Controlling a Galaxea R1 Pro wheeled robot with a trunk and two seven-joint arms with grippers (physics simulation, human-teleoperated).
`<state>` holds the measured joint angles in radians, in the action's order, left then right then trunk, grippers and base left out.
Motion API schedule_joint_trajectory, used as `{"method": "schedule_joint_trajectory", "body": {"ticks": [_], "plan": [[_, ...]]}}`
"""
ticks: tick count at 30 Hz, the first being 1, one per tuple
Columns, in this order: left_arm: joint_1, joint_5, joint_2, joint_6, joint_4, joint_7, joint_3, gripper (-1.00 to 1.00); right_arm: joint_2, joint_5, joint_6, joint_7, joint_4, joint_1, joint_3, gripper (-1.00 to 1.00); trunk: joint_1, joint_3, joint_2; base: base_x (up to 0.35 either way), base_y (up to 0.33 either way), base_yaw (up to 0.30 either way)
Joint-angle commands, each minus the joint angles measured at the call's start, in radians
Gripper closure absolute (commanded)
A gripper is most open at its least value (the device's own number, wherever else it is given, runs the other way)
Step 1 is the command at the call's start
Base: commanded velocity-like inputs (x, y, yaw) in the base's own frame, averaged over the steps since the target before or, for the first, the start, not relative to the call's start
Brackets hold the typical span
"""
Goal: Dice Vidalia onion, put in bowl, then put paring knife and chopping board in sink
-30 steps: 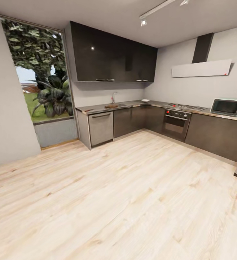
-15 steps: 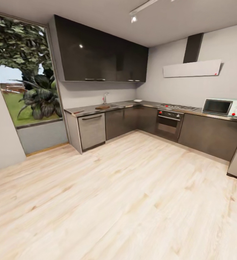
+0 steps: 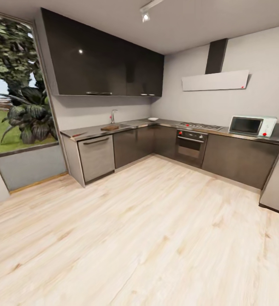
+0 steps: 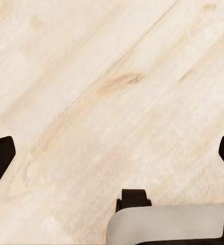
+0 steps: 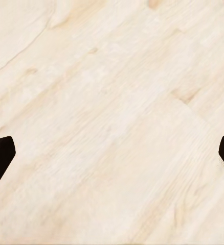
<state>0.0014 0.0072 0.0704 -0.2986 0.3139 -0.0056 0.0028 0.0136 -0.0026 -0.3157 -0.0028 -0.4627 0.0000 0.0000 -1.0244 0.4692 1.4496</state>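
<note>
The robot faces the kitchen from across the wooden floor (image 3: 156, 238). Far off, the chopping board (image 3: 110, 127) lies on the bench (image 3: 92, 131) beside the sink (image 3: 128, 124), bowl (image 3: 153, 119) further right. Both grippers' fingers (image 4: 0, 155) hang spread, empty, probably for travel.

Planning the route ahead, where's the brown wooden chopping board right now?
In the head view, the brown wooden chopping board lies on the grey countertop, just below the curved chrome tap, far across the floor.

Pale wood floor (image 3: 156, 238) fronts an L-shaped run of grey cabinets (image 3: 131, 146), dark wall units (image 3: 101, 63), an oven (image 3: 190, 146), a microwave (image 3: 252, 126) and a garden window (image 3: 12, 93).
</note>
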Motion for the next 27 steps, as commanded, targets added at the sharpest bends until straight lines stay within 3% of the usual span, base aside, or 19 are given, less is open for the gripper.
{"method": "schedule_joint_trajectory", "body": {"ticks": [1, 27], "plan": [[0.0, 0.001, 0.0, -0.002, 0.001, -0.001, 0.0, -1.0, 0.0, 0.0, -0.002, 0.0, -0.001, 0.0, 0.0, -1.0, -0.001, 0.001, 0.0, 0.317, 0.0, -0.138], [0.0, 0.0, 0.0, -0.002, 0.001, -0.001, 0.0, -1.0, 0.0, 0.001, -0.002, 0.0, -0.001, 0.0, 0.0, -1.0, -0.001, 0.001, 0.0, 0.317, -0.011, -0.133]]}}
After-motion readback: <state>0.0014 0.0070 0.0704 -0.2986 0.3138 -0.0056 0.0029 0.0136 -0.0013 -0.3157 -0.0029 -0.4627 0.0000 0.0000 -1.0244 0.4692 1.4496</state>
